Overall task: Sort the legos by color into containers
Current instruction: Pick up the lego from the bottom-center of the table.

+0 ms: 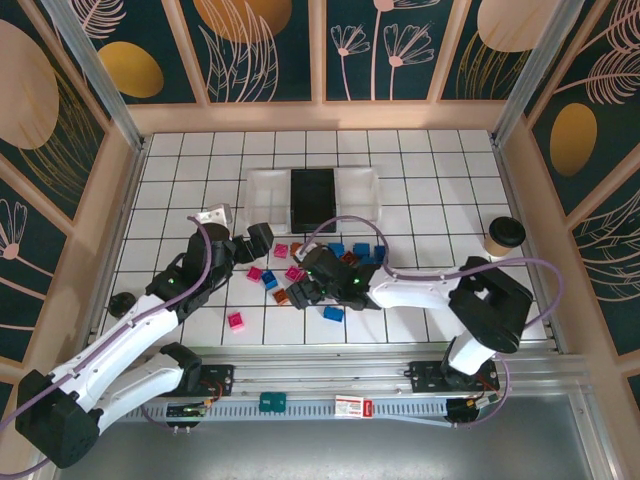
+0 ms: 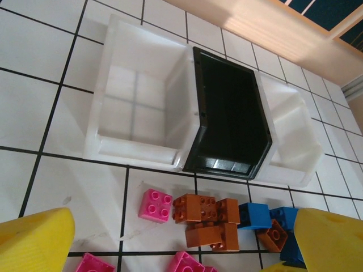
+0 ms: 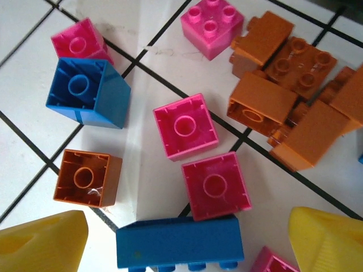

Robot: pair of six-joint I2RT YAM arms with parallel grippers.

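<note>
The right gripper [image 1: 308, 280] hangs low over the legos [image 1: 300, 272], its yellow fingers [image 3: 42, 243] spread wide and gripping nothing. In the right wrist view a long blue brick [image 3: 178, 245] lies on the table [image 1: 180, 170] in the gap between them and touches neither finger. Its long axis runs from one finger to the other, so closing as things stand would squeeze it end to end; turning the wrist first looks the safer grasp. Just beyond it lie two pink bricks [image 3: 186, 126], hollow side up and close together, with a huddle of orange bricks [image 3: 283, 107] further off. The legos are scattered at the middle of the table, between its near edge and the containers [image 1: 265, 190]. These stand in a row toward the far edge, a black bin [image 2: 227, 124] side by side between two white bins [image 2: 136, 113]. What shows of their insides looks empty, so the sorting seems hardly begun. The left gripper [image 1: 250, 243] is also wide open and empty. It sits at the left flank of the scatter and faces the bins, well apart from the blue brick, so the right arm is plainly the nearer one.
</note>
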